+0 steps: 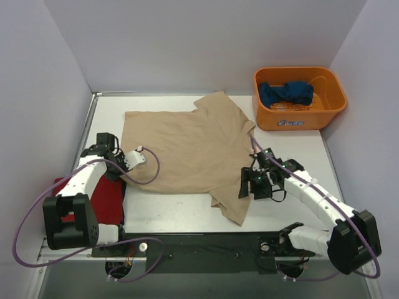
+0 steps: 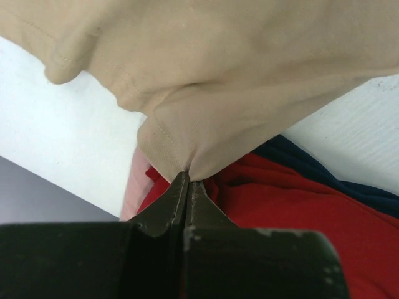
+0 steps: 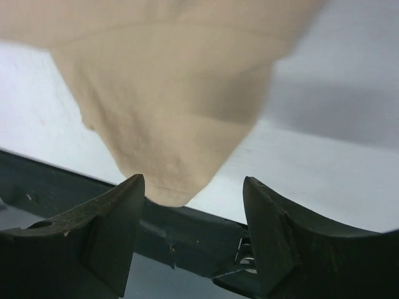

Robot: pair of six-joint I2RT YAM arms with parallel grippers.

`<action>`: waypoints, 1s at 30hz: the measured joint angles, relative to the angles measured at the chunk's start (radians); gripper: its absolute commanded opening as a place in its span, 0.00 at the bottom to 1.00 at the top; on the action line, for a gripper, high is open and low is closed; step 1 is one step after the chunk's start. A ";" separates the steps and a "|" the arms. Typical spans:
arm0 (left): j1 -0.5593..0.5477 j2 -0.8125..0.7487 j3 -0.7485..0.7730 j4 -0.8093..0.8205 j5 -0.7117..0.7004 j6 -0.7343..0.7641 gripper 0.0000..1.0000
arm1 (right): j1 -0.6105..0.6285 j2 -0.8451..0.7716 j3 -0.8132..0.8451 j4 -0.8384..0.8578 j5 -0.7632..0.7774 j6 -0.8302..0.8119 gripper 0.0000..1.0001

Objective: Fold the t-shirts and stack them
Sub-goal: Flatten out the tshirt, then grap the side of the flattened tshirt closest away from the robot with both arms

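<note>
Tightly my left gripper (image 2: 189, 182) pinches the tan t-shirt (image 2: 218, 75); my right gripper (image 3: 194, 184) gapes wide, empty. At two o'clock, the orange bin (image 1: 299, 122) holds a blue t-shirt (image 1: 287, 93).

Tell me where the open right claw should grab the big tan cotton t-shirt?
Grip the tan cotton t-shirt's pointed sleeve tip, coming down from the table's near side. It narrows to a thin point between the right gripper's open fingers; the left gripper pinches the other near corner.
</note>
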 measured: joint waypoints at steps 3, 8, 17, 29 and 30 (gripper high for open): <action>0.000 -0.022 0.004 -0.003 0.000 -0.009 0.00 | -0.142 -0.088 -0.024 0.004 0.016 0.039 0.54; 0.000 -0.027 0.015 -0.011 0.000 -0.024 0.00 | -0.210 -0.045 -0.069 0.044 0.037 0.082 0.55; 0.000 -0.027 0.021 -0.028 0.000 -0.041 0.00 | -0.104 0.093 -0.166 0.129 -0.023 0.151 0.30; 0.000 -0.031 0.075 -0.060 0.008 -0.051 0.00 | -0.208 -0.039 -0.215 0.083 -0.188 0.207 0.00; 0.000 -0.034 0.078 -0.066 0.013 -0.051 0.00 | -0.211 -0.089 -0.210 0.042 -0.190 0.208 0.00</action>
